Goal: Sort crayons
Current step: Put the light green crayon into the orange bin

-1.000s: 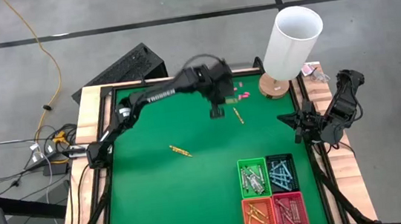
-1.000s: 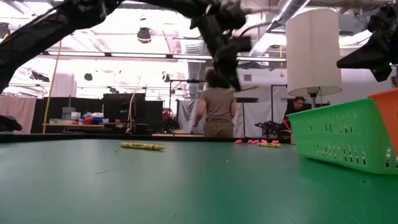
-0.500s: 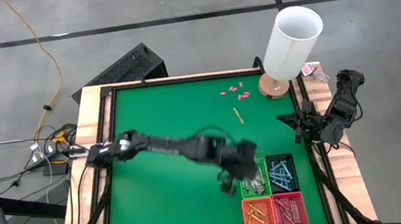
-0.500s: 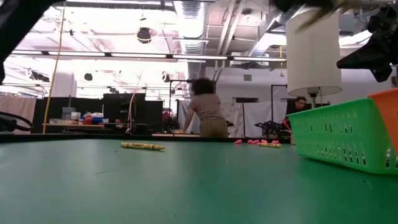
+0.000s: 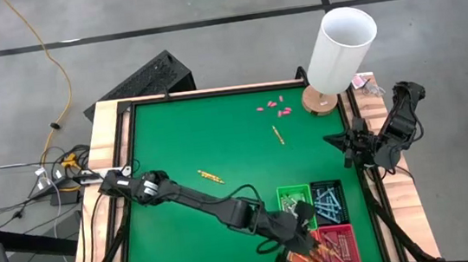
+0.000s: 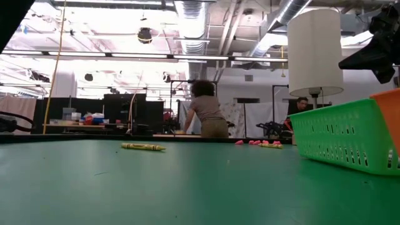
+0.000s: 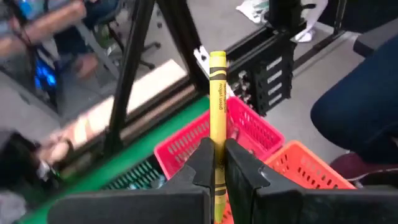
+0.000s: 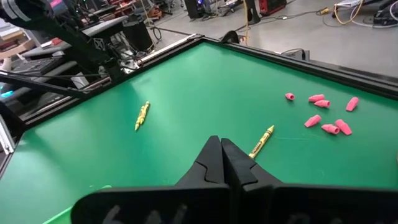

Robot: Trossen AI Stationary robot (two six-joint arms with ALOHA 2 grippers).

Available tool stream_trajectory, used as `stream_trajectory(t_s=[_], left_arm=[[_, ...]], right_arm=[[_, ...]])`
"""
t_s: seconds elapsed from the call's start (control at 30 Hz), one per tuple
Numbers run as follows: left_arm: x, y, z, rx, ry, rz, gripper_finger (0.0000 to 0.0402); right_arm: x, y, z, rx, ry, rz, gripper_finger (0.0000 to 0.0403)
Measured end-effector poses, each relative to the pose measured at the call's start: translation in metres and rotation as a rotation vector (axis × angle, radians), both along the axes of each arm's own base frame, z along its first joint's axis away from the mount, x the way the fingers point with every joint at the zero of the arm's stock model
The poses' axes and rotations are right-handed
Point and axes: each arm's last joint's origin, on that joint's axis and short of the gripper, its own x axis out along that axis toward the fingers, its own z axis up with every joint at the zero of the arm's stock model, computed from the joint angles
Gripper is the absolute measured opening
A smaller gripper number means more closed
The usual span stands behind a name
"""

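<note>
From above, you see the left arm stretched across the green table [image 5: 175, 146] to the near right corner. Its left gripper [image 5: 297, 251] hangs over the orange basket [image 5: 299, 255], and the arm hides part of that basket. You cannot make out its fingers here. Beside the orange one sit the red basket [image 5: 342, 247], the green basket [image 5: 295, 207] and the dark basket [image 5: 329, 201], each with crayons inside. Three yellow crayons lie loose on the felt: two together in the middle [image 5: 211, 177] and one farther back [image 5: 278, 135]. Small pink pieces [image 5: 271, 106] lie near the far edge, next to a white lamp [image 5: 340, 48] on a wooden base. The right gripper [image 5: 347, 147] waits at the right edge of the table.

From table height, the whole lamp shade is in view, and only a slice of the green basket and a corner of the orange one show. A person stands far off in the room, under bright ceiling lights.

From the left wrist, the fingers are clenched on a yellow crayon [image 7: 217, 112] that stands straight up. The red and orange baskets sit below it. The room behind is blurry.

From the right wrist, the fingers [image 8: 211, 163] are pressed together with nothing between them. Green felt, three yellow crayons and the pink pieces lie ahead.
</note>
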Motion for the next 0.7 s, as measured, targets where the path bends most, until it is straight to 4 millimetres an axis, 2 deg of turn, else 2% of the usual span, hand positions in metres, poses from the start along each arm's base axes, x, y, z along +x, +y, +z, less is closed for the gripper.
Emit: stream_trajectory(t_s=[0.2, 0.4, 0.53, 0.7], left_arm=[[0.006, 0.002, -0.021, -0.087, 0.081, 0.049, 0.0006], [0.015, -0.003, -0.063, -0.145, 0.197, 0.047, 0.0007], [0.018, 0.000, -0.070, -0.243, 0.251, 0.047, 0.0007], [0.020, 0.004, -0.074, -0.272, 0.288, 0.050, 0.0007]], right_arm=[[0.000, 0.001, 0.000, 0.013, 0.011, 0.016, 0.0000], [0.000, 0.001, 0.000, 0.022, 0.012, 0.020, 0.0000], [0.000, 0.001, -0.001, 0.031, 0.025, 0.036, 0.0000], [0.000, 0.001, -0.001, 0.032, 0.028, 0.038, 0.0000]])
